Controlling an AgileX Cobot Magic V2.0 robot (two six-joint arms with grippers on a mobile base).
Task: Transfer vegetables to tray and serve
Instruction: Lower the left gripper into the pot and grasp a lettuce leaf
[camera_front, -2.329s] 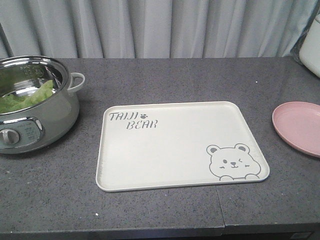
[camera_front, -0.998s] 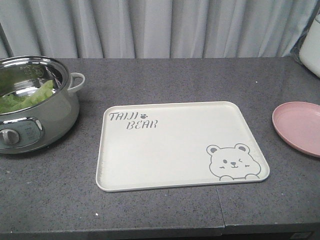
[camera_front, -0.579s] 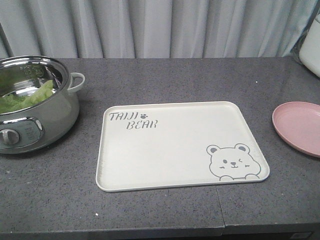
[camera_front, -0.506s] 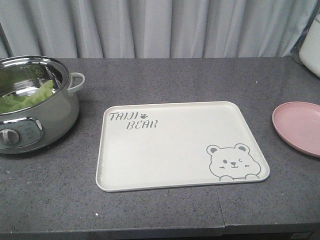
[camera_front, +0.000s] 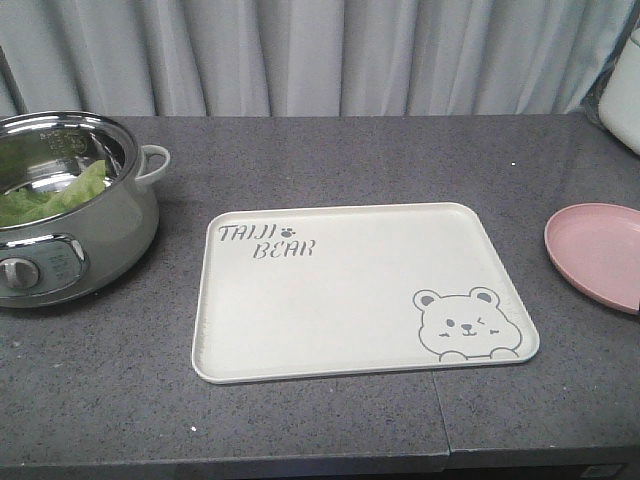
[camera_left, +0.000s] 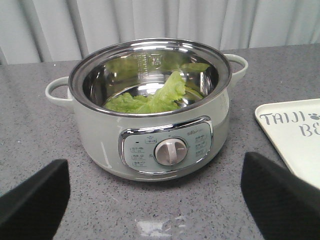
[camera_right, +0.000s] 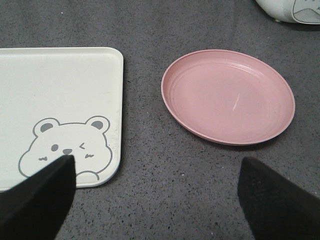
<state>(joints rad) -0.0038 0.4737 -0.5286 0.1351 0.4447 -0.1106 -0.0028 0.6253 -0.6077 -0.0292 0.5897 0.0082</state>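
Inside pot (camera_left: 95, 131), vegetables (camera_left: 161, 95) unmoved; left tool (camera_left: 156, 159), right tool (camera_right: 157, 159) spread wide, holding nothing.

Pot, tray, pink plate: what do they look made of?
Pot: inside is mirror-polished metal, likely stainless steel, reflecting the lettuce; outer shell glossy pale green, painted metal or plastic, cannot tell. Tray: matte cream, rounded moulded rim, printed grey bear; probably plastic. Pink plate: low-sheen, moulded concentric rings; probably plastic too.
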